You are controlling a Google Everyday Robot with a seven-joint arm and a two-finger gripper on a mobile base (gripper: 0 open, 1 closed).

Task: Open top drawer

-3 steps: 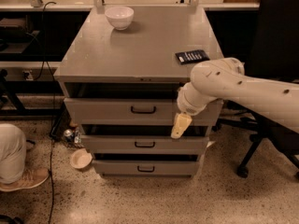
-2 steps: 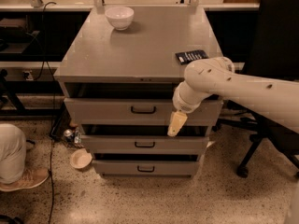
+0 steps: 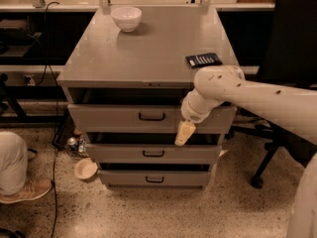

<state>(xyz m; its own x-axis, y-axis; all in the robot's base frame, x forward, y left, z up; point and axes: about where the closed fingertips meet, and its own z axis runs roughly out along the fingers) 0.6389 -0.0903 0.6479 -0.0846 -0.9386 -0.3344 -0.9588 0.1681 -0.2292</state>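
Observation:
The top drawer (image 3: pixel 114 118) is the widest of three grey drawer fronts in the cabinet, with a small dark loop handle (image 3: pixel 152 116) at its centre. It stands slightly out from the cabinet, with a dark gap above it. My gripper (image 3: pixel 184 133) hangs from the white arm in front of the drawer's right part, a little right of and below the handle, not touching it. Only one cream-coloured finger shows.
Two narrower drawers (image 3: pixel 153 153) sit below. A white bowl (image 3: pixel 127 18) and a dark flat object (image 3: pixel 203 59) lie on the cabinet top (image 3: pixel 148 48). A black office chair (image 3: pixel 292 38) stands to the right. A person's leg and shoe (image 3: pixel 17 172) are at the left, with small items on the floor (image 3: pixel 85 168).
My arm and gripper have moved left along the top drawer front, closer to the handle. The drawers have not moved.

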